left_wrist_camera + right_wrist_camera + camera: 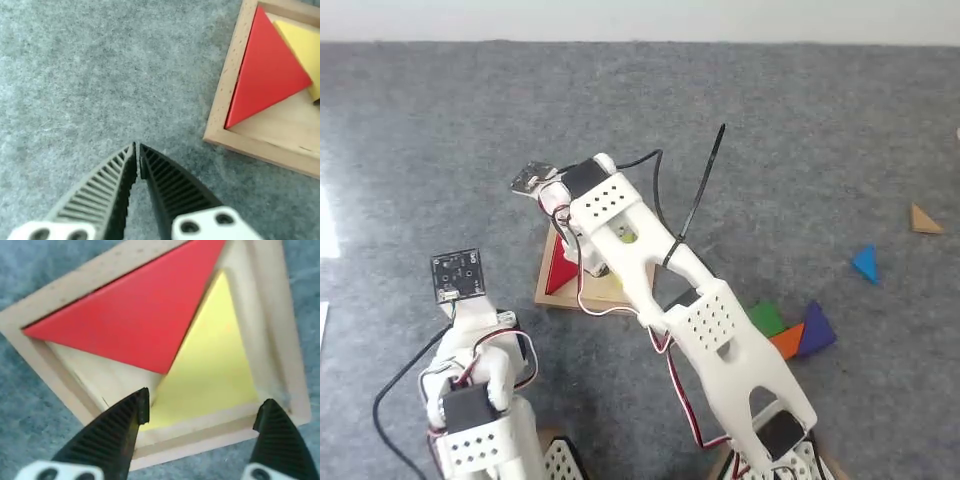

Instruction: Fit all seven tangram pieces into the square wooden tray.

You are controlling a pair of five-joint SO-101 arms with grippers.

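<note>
While the right arm (700,320) stretches across the grey felt table (820,130), its gripper (205,407) hangs over the square wooden tray (75,282) with jaws spread wide and nothing held. Seen from the right wrist, the yellow triangle (210,365) lies flat in the tray between the two dark fingertips. One fingertip (137,407) sits over the yellow piece's corner beside the point of the red triangle (135,315). The other sits over the tray's outer rim. Whether either tip touches wood cannot be told. Red and yellow lie edge to edge, the red one along one wall of the tray, with bare tray floor showing beside them.

From above, the tray (548,292) sits near the middle of the table, mostly hidden under the right arm, with the red triangle (560,268) visible at its edge.

The left arm (470,400) is drawn back near the table's front edge. Its gripper (137,150) is clenched, the ribbed jaws meeting at their tips on nothing, over bare felt just beside a corner of the tray (225,100).

Five pieces lie outside the tray. A green piece (765,318), an orange piece (787,340) and a purple triangle (817,328) cluster together beside the right arm. A blue triangle (865,262) and a tan triangle (923,220) lie farther off, well apart from the tray.
</note>
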